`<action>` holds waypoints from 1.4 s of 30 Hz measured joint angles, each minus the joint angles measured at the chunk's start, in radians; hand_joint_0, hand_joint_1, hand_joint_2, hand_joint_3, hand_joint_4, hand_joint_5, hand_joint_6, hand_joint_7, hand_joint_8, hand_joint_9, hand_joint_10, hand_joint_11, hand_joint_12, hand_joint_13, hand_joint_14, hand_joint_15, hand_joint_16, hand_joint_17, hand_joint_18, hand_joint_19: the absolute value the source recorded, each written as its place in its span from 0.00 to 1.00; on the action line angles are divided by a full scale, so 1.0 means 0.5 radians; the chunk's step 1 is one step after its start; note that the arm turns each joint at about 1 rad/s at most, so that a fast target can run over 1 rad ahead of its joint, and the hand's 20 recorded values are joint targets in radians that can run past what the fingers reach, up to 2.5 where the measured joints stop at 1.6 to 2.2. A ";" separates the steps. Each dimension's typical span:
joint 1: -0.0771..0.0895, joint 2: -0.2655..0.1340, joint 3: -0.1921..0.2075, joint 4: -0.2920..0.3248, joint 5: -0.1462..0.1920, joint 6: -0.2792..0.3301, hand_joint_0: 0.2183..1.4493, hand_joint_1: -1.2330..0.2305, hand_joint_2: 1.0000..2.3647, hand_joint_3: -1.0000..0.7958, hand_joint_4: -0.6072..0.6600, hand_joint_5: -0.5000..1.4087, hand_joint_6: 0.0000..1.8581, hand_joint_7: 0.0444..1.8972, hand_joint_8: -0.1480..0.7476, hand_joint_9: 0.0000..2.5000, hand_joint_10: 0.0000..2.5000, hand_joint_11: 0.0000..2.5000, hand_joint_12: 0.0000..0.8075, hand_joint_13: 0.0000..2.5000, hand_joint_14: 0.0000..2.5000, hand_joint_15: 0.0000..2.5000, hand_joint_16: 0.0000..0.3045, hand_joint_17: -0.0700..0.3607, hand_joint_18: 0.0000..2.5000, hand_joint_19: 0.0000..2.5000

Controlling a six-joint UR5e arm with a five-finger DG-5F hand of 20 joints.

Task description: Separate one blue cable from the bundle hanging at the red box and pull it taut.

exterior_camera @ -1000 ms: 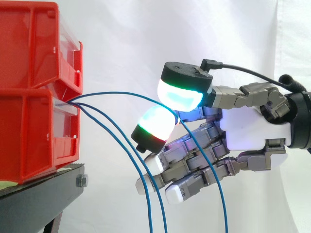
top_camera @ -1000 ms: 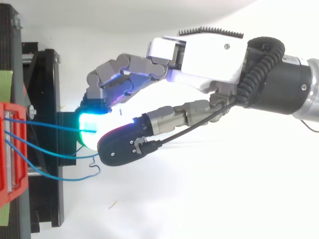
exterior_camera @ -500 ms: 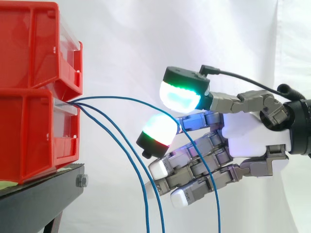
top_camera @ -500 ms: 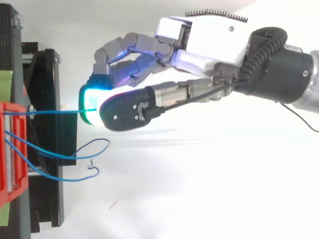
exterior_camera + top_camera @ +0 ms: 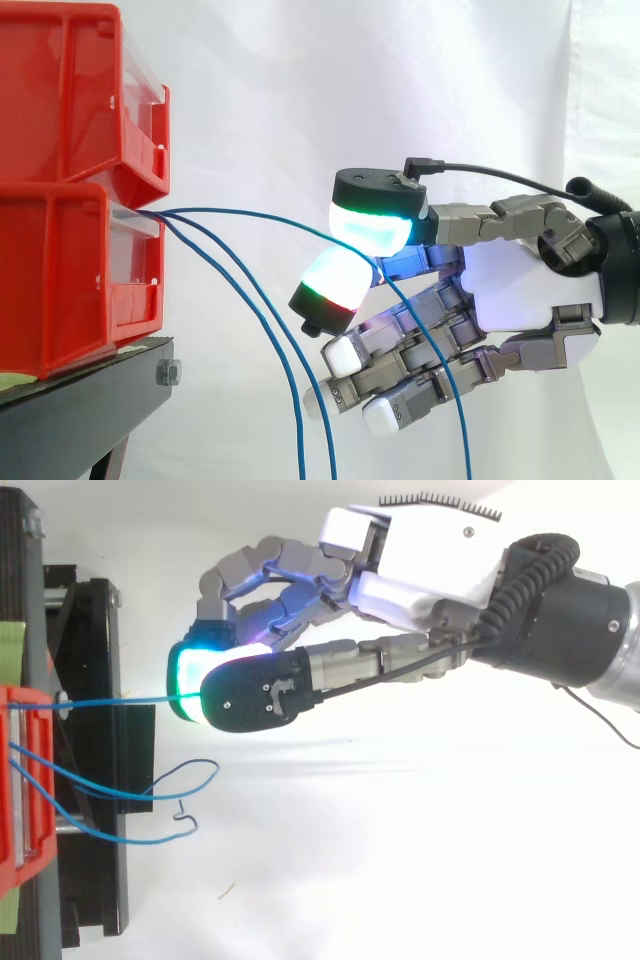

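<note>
Blue, side view: pinched cable [image 5: 260, 213] arcs shallowly from the lower red box [image 5: 70, 270] to the hand [image 5: 520, 290], nipped between two glowing pads [image 5: 370, 218], other fingers loosely curled below. Two loose cables [image 5: 268, 338] hang beside. Top view: pinched cable [image 5: 110, 701] near straight, loose cables loop slack over the black stand [image 5: 100, 880].

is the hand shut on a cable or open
Shut: the hand pinches the top blue cable between two glowing pads; the other two cables hang free.
</note>
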 measured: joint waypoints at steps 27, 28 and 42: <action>0.041 -0.002 0.000 -0.086 0.065 0.162 0.26 0.42 0.00 0.29 0.58 0.16 0.46 0.53 0.51 0.32 0.01 0.30 0.47 0.25 0.00 0.13 0.16 0.42 0.26 0.17; 0.041 -0.001 0.000 -0.086 0.065 0.163 0.28 0.40 0.00 0.31 0.57 0.16 0.46 0.54 0.51 0.32 0.01 0.30 0.47 0.25 0.00 0.14 0.16 0.42 0.26 0.17; 0.045 -0.002 -0.001 -0.085 0.065 0.170 0.34 0.31 0.01 0.51 0.42 0.16 0.50 0.62 0.53 0.35 0.01 0.32 0.48 0.27 0.00 0.13 0.17 0.43 0.29 0.16</action>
